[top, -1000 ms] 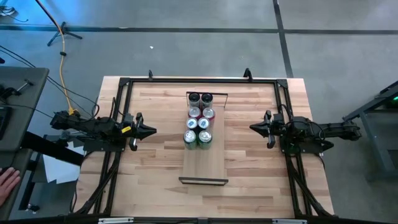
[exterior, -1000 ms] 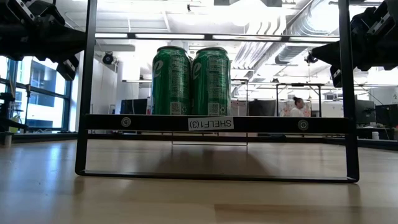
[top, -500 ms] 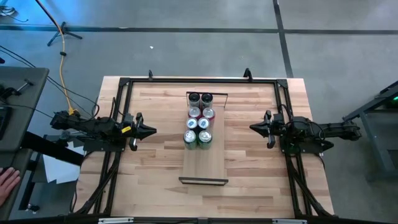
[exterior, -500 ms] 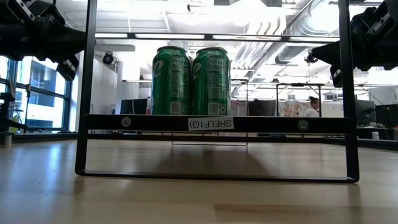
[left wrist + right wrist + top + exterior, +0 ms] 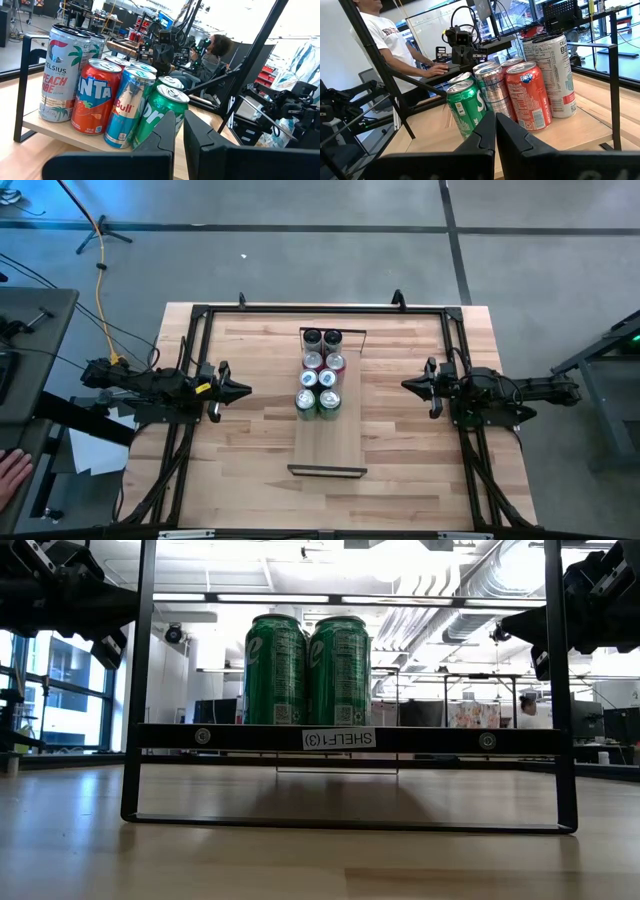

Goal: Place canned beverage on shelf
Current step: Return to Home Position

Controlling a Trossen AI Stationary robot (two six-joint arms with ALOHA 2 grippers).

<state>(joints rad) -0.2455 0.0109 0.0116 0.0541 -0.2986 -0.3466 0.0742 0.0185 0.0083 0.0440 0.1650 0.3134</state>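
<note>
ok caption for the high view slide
Eight cans paired on the far half of the shelf, left claw and right claw idle at either side of the table.

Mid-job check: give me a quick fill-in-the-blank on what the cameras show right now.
The shelf holds ___ cans, in two columns.
The pair nearest its bare end is ___.
Both the left gripper and the right gripper hold ___.
Missing words: eight; green; nothing.
</note>
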